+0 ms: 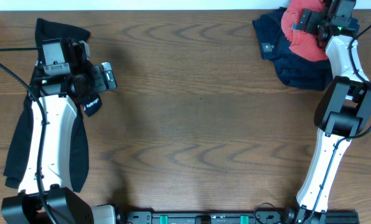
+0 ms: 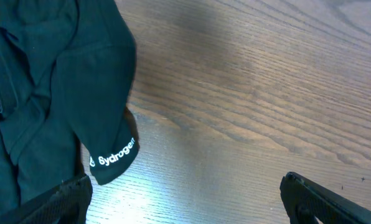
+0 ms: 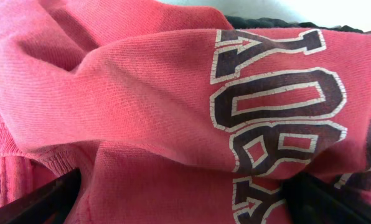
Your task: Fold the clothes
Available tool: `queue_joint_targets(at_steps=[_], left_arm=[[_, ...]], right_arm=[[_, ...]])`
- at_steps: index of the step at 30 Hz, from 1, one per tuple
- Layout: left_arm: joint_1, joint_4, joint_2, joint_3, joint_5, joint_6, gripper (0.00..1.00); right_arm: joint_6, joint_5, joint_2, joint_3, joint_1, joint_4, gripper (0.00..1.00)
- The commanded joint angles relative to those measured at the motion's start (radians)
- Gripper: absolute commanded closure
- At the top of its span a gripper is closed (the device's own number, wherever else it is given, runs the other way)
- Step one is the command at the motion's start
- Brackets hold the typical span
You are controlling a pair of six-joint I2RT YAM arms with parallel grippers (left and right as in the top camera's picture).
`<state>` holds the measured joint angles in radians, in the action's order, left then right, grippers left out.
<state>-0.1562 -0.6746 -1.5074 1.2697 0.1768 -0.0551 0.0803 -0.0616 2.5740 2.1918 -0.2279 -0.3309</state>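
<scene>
Wood counter [image 1: 198, 124]; black garment [image 1: 77, 149] lies along its left side, under the left arm; navy garment [image 1: 297, 70] heaped at far right, red sweatshirt [image 3: 142, 93] on top. Left hand [image 2: 185, 204] spread wide, holding nothing, just right of the black sleeve; right hand [image 3: 185, 200] spread wide over the red cloth, not closed on it.

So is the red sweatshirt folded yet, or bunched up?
Bunched up, not folded: the red sweatshirt lies crumpled on a navy garment, and the right wrist view shows loose creases and rolls.

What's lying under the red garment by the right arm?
A navy garment pokes out from beneath the red garment on its left and near side. Anything else underneath is covered.
</scene>
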Motion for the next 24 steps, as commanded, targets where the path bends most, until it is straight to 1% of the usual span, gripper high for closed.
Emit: queue_joint_targets(at_steps=[1, 7, 15, 18, 21, 24], left_arm=[[-0.003, -0.002, -0.008, 0.011, -0.005, 0.013, 0.02], [-0.002, -0.003, -0.008, 0.011, -0.005, 0.013, 0.02], [-0.003, -0.003, -0.008, 0.011, -0.005, 0.013, 0.02], [-0.002, -0.002, -0.008, 0.011, -0.005, 0.013, 0.02], [-0.003, -0.002, -0.008, 0.011, -0.005, 0.013, 0.02], [-0.003, -0.003, -0.008, 0.011, -0.005, 0.013, 0.02]], right_arm=[[0.008, -0.018, 0.114, -0.067, 0.004, -0.062, 0.01], [0.008, -0.018, -0.024, -0.067, 0.003, -0.072, 0.01], [-0.008, -0.018, -0.361, -0.067, 0.019, -0.113, 0.01], [-0.006, -0.028, -0.489, -0.067, 0.036, -0.166, 0.01], [-0.004, -0.081, -0.599, -0.067, 0.056, -0.246, 0.01], [0.061, -0.219, -0.711, -0.067, 0.081, -0.318, 0.01]])
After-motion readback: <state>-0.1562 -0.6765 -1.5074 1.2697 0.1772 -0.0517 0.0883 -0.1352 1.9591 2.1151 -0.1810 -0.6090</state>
